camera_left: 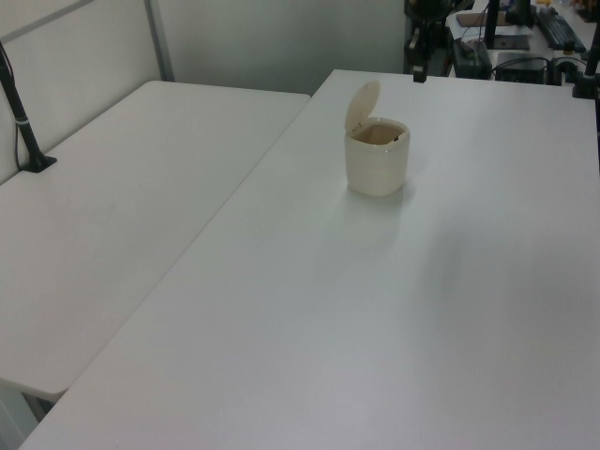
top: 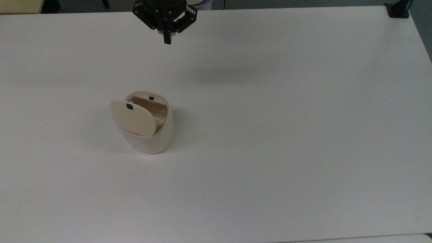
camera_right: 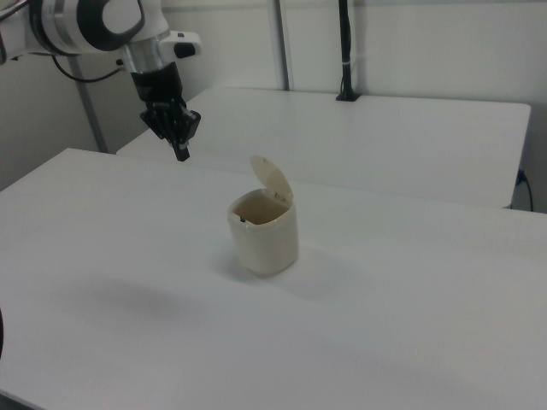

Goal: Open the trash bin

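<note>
The bin (top: 145, 135) (camera_left: 377, 164) (camera_right: 266, 235) stands upright on the white table (top: 287, 135) (camera_left: 422, 309) (camera_right: 410, 316), its axis vertical and its mouth facing up. Its lid (top: 132, 117) (camera_left: 361, 104) (camera_right: 273, 179) is tipped up on the hinge at the top view's near side of the bin, with a small black tab (top: 129, 106) near its free edge. The gripper (top: 166, 39) (camera_right: 180, 154) hangs in the air well apart from the bin, toward the table's far edge in the top view, fingers pressed together and holding nothing.

A broad white bench (top: 287, 152) spans the room under soft, even light. In the left view a second white table (camera_left: 122, 206) stands beside it, bearing a black clamped pole (camera_left: 21, 112), with a pale wall (camera_left: 272, 37) behind them.
</note>
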Available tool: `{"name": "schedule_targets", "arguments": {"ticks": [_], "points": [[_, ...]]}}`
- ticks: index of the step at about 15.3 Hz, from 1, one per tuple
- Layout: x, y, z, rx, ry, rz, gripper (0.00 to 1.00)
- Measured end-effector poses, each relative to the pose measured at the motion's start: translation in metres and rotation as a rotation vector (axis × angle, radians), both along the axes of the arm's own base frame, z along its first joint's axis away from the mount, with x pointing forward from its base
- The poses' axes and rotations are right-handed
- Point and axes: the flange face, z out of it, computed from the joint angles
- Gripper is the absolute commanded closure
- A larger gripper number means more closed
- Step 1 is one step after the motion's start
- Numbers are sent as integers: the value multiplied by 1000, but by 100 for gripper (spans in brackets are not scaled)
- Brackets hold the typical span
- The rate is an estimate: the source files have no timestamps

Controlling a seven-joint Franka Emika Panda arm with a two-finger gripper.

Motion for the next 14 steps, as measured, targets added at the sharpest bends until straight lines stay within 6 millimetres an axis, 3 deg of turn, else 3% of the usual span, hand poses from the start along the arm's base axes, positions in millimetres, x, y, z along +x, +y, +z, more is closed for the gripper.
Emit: {"name": "schedule_targets", "arguments": {"ticks": [4,5,8,9,14], "points": [[-18,-1,10,0,22,77,92],[-21,0,12,0,24,88,82],[-23,2,12,1,25,98,13],[-23,2,12,1,25,98,0],[-23,2,12,1,26,99,0]]}}
